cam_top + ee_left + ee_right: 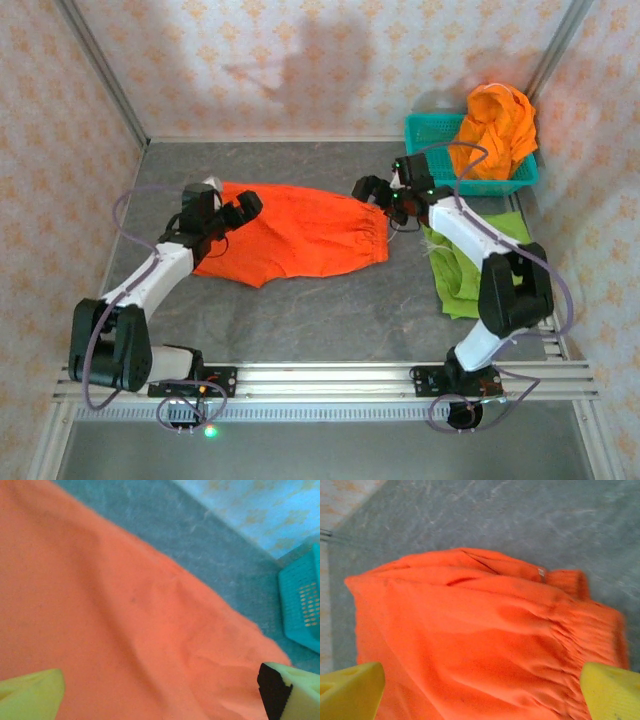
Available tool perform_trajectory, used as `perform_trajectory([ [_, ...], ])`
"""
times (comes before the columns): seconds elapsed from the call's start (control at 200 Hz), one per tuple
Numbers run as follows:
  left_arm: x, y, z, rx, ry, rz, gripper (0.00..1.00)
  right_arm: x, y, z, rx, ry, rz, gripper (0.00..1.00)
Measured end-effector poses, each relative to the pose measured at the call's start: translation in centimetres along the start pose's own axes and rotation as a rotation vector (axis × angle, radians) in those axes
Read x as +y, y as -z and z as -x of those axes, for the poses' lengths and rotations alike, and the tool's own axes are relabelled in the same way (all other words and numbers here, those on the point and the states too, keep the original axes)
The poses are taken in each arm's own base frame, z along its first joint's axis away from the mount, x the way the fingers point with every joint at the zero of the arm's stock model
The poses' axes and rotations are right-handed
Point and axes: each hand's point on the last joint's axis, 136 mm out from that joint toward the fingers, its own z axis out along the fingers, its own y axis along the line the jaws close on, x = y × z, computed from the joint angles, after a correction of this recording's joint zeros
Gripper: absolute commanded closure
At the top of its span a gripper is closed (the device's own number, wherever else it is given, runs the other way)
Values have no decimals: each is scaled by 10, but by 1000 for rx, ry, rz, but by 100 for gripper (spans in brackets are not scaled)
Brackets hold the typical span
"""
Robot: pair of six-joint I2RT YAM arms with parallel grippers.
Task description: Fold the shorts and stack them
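In the left wrist view the two yellow-green fingers (31, 694) stand close to the lens at the lower corners, far from each other, so the left gripper (243, 207) is spread wide, and orange cloth lies between them. The right gripper (368, 189) is spread in the same way; its yellow fingers (612, 692) frame the gathered waist of the same orange shorts (300, 235). These shorts lie flat in the middle of the grey worktop (330, 320), with the waist to the right. The left gripper is over their left end and the right gripper is at the far corner of the waist; whether the fingers touch the cloth, I cannot tell. The lime green shorts (460, 275) lie at the right, partly under the right arm (470, 235). Behind them, in the far right corner, the teal basket (425, 128) holds a heap of orange shorts (498, 120) that hangs over its rim.
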Motion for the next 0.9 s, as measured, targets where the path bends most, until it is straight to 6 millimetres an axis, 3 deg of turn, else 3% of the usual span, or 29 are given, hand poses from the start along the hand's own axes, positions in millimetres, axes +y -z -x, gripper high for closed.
perform_trajectory([
  [0.13, 43, -25, -49, 123, 37, 100, 0, 5, -25, 9, 28, -29, 19, 1],
  [0.24, 69, -31, -78, 184, 48, 165, 0, 2, -43, 12, 51, -44, 13, 1],
  [0.676, 76, -28, -74, 95, 29, 157, 0, -29, -93, 7, 107, -88, -67, 1],
  [0.901, 83, -19, -79, 79, 27, 170, 0, -36, -102, 8, 109, -93, -85, 1],
])
